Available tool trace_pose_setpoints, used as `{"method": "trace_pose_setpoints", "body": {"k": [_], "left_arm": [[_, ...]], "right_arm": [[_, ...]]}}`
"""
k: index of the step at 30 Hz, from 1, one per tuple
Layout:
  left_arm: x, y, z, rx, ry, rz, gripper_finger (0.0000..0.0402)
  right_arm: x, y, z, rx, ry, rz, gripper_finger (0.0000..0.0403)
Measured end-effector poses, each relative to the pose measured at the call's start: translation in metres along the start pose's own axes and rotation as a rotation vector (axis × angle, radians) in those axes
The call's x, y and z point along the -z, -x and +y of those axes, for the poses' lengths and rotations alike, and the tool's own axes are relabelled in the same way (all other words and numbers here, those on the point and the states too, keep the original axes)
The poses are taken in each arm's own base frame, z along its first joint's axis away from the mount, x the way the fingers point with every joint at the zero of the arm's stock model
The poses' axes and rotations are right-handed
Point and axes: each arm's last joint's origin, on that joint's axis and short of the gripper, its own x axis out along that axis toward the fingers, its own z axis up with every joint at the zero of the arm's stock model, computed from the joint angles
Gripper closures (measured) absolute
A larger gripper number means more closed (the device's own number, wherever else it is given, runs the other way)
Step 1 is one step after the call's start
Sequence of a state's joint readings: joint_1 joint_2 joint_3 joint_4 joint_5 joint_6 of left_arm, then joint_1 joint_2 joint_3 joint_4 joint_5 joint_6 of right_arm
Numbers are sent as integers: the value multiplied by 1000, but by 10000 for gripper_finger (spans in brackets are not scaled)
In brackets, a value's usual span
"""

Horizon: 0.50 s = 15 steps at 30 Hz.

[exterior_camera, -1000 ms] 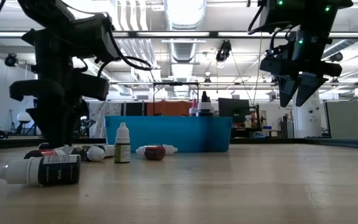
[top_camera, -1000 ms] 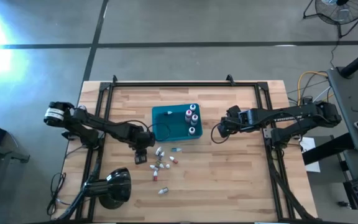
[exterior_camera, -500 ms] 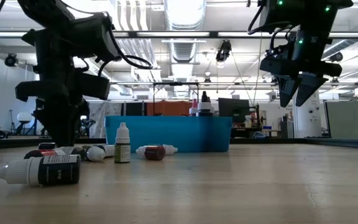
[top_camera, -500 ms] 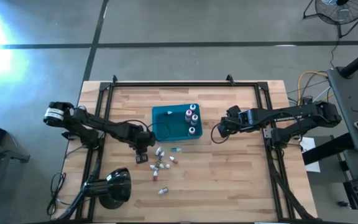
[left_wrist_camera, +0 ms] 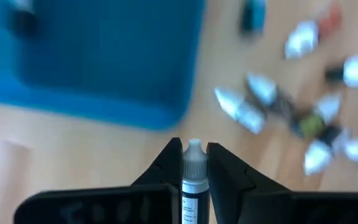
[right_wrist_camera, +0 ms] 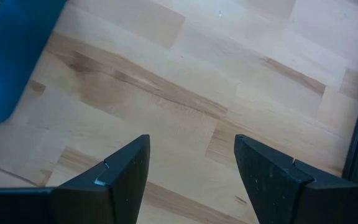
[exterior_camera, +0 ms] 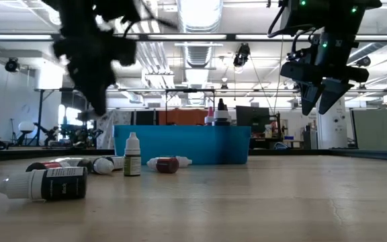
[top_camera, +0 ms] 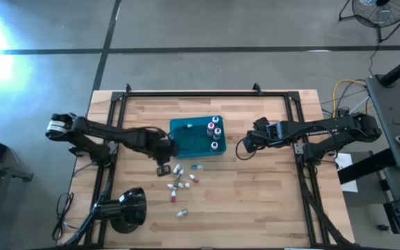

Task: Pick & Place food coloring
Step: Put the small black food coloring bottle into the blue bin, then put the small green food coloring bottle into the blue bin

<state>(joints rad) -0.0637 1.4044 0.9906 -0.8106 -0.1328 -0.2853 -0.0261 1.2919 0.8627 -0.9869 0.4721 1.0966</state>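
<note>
My left gripper (top_camera: 164,165) is above the table beside the teal bin's (top_camera: 194,137) near left corner, shut on a small dark bottle with a pale cap (left_wrist_camera: 193,163). It is blurred and raised in the low view (exterior_camera: 98,101). Four bottles (top_camera: 215,132) stand in the bin's right end. Several loose bottles (top_camera: 182,182) lie on the wood near the bin; in the low view one stands upright (exterior_camera: 132,154) and a black one lies on its side (exterior_camera: 46,184). My right gripper (top_camera: 244,146) hangs open and empty to the right of the bin, and shows in its wrist view (right_wrist_camera: 191,165). My left gripper pinches the bottle between its two fingers, at the shoulder just below the pale cap (left_wrist_camera: 193,177). The bottle lies along the fingers, its cap between them and about level with their tips. It is lifted clear of the table.
A black lamp-like object (top_camera: 127,208) sits at the table's near left corner. A black metal frame (top_camera: 186,94) runs along the table's far and side edges. Bare wood (top_camera: 255,201) lies to the right of the loose bottles.
My left gripper has risen from the table beside the loose bottles and gone up toward the teal bin, carrying the bottle. The other bottles have stayed where they were.
</note>
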Motion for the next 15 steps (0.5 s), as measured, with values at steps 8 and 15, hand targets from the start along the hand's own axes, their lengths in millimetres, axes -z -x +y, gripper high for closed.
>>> {"method": "trace_pose_setpoints", "body": {"k": [8,15], "left_arm": [[-35,13,10,-229,-127,-264,371],[-47,4,21,-302,-99,-344,269]], "right_arm": [[0,0,0,-3,-3,4,175],[2,0,1,-23,7,43,175]]}}
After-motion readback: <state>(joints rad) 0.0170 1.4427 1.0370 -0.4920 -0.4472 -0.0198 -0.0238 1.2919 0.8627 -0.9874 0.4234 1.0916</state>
